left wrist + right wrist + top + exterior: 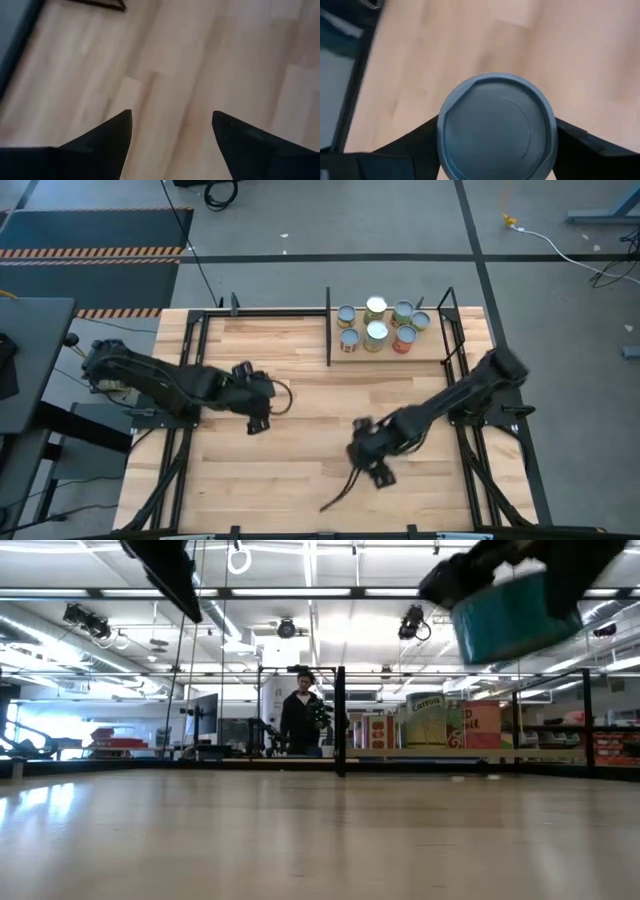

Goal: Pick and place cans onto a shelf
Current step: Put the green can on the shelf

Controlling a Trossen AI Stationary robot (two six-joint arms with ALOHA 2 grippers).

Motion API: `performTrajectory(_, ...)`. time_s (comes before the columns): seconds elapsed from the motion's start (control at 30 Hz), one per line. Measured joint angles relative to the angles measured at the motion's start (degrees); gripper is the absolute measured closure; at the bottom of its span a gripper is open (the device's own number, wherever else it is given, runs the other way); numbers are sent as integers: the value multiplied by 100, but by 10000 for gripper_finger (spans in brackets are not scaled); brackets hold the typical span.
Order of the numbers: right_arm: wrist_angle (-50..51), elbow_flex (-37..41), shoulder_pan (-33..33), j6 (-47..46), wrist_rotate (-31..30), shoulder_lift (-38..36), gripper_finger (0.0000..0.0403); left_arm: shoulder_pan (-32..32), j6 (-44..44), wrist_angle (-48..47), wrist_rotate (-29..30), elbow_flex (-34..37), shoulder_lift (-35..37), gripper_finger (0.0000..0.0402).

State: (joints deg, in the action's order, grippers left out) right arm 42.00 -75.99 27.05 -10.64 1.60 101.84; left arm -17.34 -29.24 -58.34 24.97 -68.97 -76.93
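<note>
My right gripper (366, 452) is over the middle of the table, toward its near edge, shut on a can (496, 131) with a pale-blue lid. In the low view the can (515, 615) looks teal and hangs high above the tabletop. Several more cans (378, 328) stand upright on their bases on the light-wood shelf (432, 346) at the far right, between black uprights (328, 325). My left gripper (256, 418) is open and empty over the table's left half; its wrist view (172, 120) shows only bare planks between the fingers. My right gripper pinches the can between its two fingers (415, 142), one on each side of the can's wall just under the lid's rim (441, 137). The fingers come from above, slanting down. The lid faces the wrist camera. The can is lifted clear of the table and slightly tilted.
Black frame rails run along the table's left (185, 370) and right (470, 410) sides. A dark cable (340, 490) trails from the right arm toward the near edge. A person (300, 720) stands in the room beyond the table.
</note>
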Motion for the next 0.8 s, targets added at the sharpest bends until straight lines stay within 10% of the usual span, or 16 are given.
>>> performTrajectory(0.5, 4087, 1592, -2088, -2204, -2733, -4150, 109, 781, 1495, 1701, -270, 2, 354, 123)
performTrajectory(0.8, 2703, 2882, -4455, 1281, -2424, -4811, 109, 1209, 1688, 2068, -38, 2, 352, 123)
